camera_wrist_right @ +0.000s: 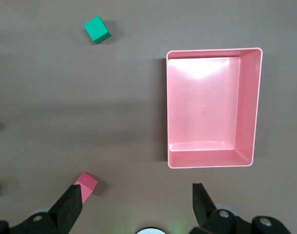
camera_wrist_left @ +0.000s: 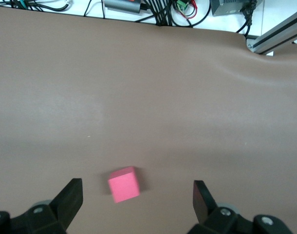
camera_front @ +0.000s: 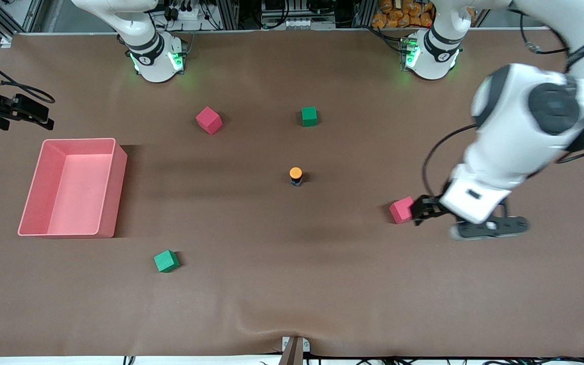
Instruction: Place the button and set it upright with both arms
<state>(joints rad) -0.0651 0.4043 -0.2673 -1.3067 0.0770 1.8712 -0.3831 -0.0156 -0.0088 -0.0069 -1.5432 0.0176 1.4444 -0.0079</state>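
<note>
Front view, read across from the right arm's end of the counter (camera_front: pixel 292 304). The right tool (camera_wrist_right: pixel 136 204) is up in the air over the stretch of counter near the right arm's base; in the right wrist view its black fingers (camera_wrist_right: pixel 70 207) stand spread wide with nothing between them, with the pink bin (camera_wrist_right: pixel 213 107) beyond them. That bin, an open rectangular tray, rests at the right arm's end. A green cube (camera_front: pixel 166 261) lies nearer to the front camera than the bin. A red cube (camera_front: pixel 208 120) lies near the right arm's base. The button (camera_front: pixel 296 176) stands upright near the middle of the counter, orange cap uppermost on its dark body, apart from both tools. A second green cube (camera_front: pixel 309 116) lies farther from the camera than the button. A second red cube (camera_front: pixel 401 210) lies toward the left arm's end. The left tool (camera_front: pixel 420 209) hangs just beside this cube; in the left wrist view its fingers (camera_wrist_left: pixel 70 200) are spread wide, gripping nothing, with the cube showing between them on the counter below.
</note>
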